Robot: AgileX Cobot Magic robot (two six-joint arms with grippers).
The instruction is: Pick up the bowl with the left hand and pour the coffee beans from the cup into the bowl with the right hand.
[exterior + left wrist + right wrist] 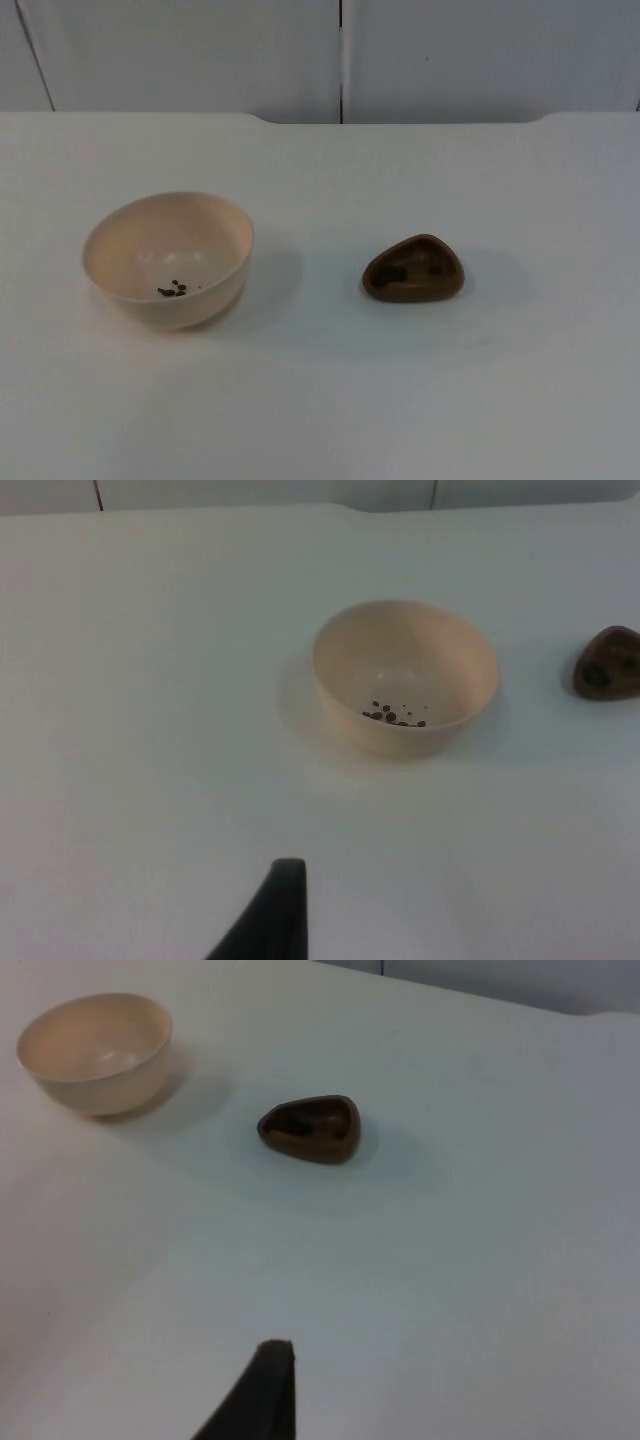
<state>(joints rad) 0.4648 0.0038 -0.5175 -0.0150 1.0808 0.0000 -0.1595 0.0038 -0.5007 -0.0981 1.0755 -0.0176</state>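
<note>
Cream bowl (168, 258) sits at the bench's (330, 400) left in the top view, a few coffee beans (172, 290) inside; brown cup (413, 268) stands right of centre, well apart. Whether either arm's fingers are open or closed cannot be told.

One cream bowl (168, 258) and one brown cup (413, 269) are counted on the tabletop (330, 400). A handful of coffee beans (172, 290), too small to number, is seen inside the bowl.
</note>
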